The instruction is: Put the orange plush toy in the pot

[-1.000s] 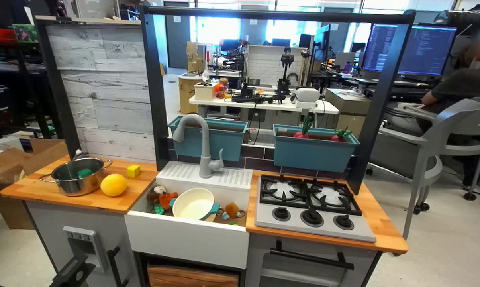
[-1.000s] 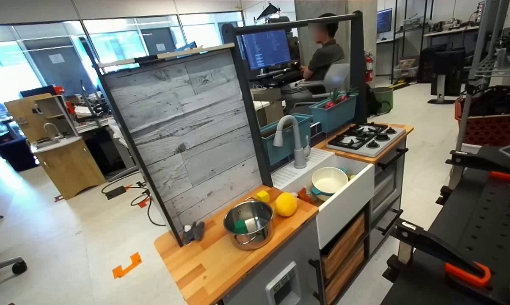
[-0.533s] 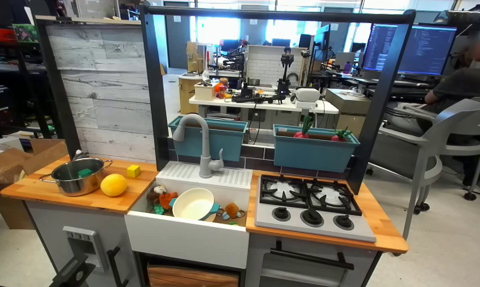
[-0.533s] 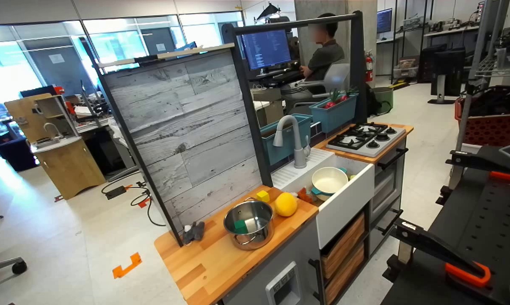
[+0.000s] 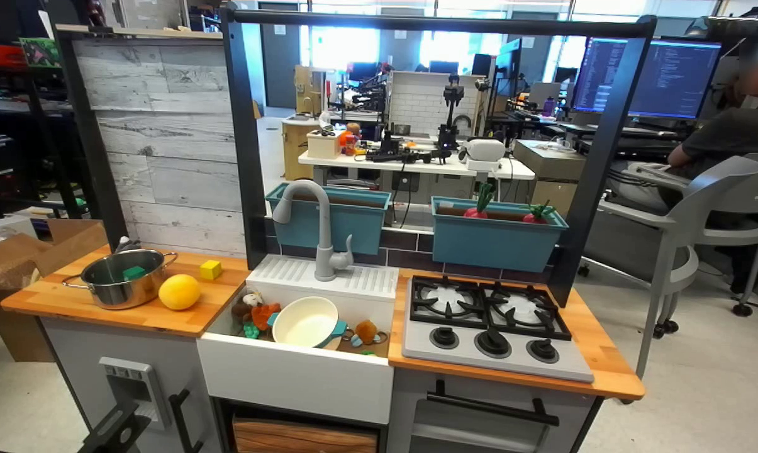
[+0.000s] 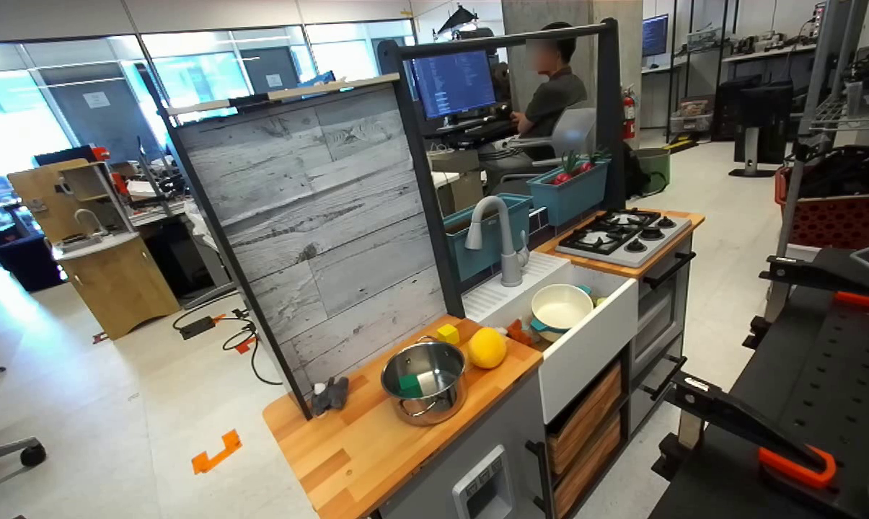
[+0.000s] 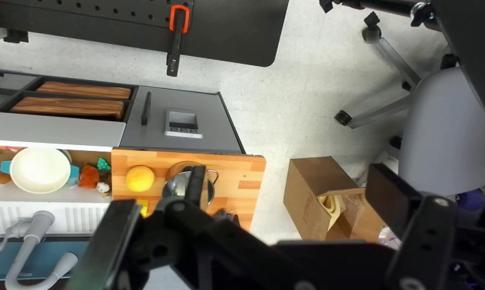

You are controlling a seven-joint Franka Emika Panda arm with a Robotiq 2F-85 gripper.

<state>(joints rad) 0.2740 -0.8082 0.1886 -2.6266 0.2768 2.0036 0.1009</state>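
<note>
Fingers (image 7: 393, 197) spread wide, nearest in wrist view, well apart from plush (image 7: 89, 176). It's a reddish-orange, soft-looking lump, down in sink (image 5: 294, 380) at the end next to bench (image 6: 355, 447), nr a green toy (image 7: 103, 164) & a brown-and-white toy (image 7: 102, 187). Bowl (image 5: 306, 321) on other side, its teal handle (image 7: 74, 173) just beside plush, can't tell if touching; brownish-orange toy (image 5: 366, 331) past bowl. Up on bench, ball (image 5: 179, 292) sits btwn plush & pot (image 5: 127, 294); yellow cube (image 5: 211, 269) nr ball; pot upright, mouth up, w/ green block (image 5: 134, 273) inside; gray toy (image 6: 332, 395) nr pot. Edges: sink walls stand round plush, front one broad & white; faucet (image 5: 324, 233) arches at back; panel (image 6: 319, 216) rises behind bench; bench runs on past pot to outer end, then floor (image 7: 266, 121), box (image 7: 304, 189) farther off
</note>
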